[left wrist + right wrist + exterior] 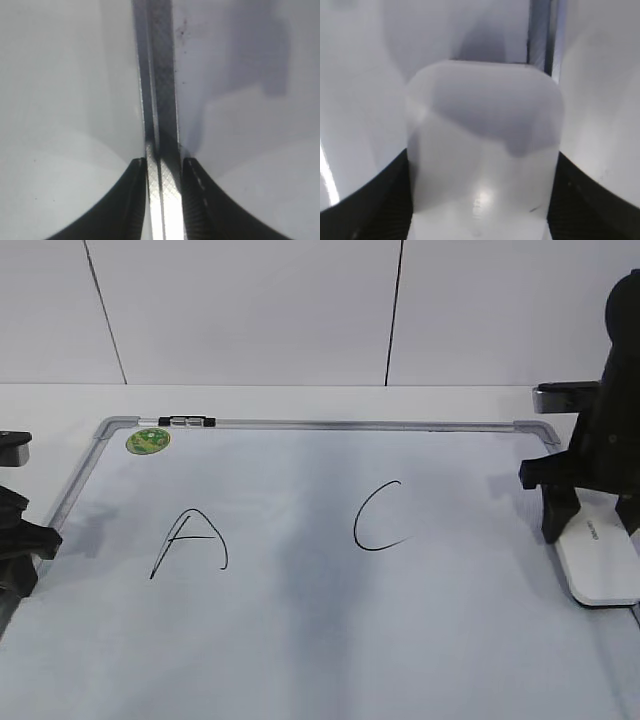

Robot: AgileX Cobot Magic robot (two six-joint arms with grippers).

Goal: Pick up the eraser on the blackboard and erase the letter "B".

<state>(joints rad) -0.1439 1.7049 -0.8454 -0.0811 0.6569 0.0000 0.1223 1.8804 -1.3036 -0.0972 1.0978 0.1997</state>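
Observation:
The blackboard [350, 425] is a white board with a grey metal frame lying flat. A black "A" [190, 540] and a curved "C" [375, 520] are on it. No letter "B" shows; a faint grey smudge [310, 540] lies between them. The white eraser [600, 560] is held in the air over the board's right edge. My right gripper [592, 530] straddles it, and its jaws [480, 200] press both sides of the eraser [482, 150]. My left gripper [15, 550] sits at the board's left edge, its jaws [164, 167] closed on the frame rail [160, 75].
A round green sticker [148, 440] sits at the board's top left corner. A small black clip [187, 422] is on the top rail. The white table runs to a panelled wall behind.

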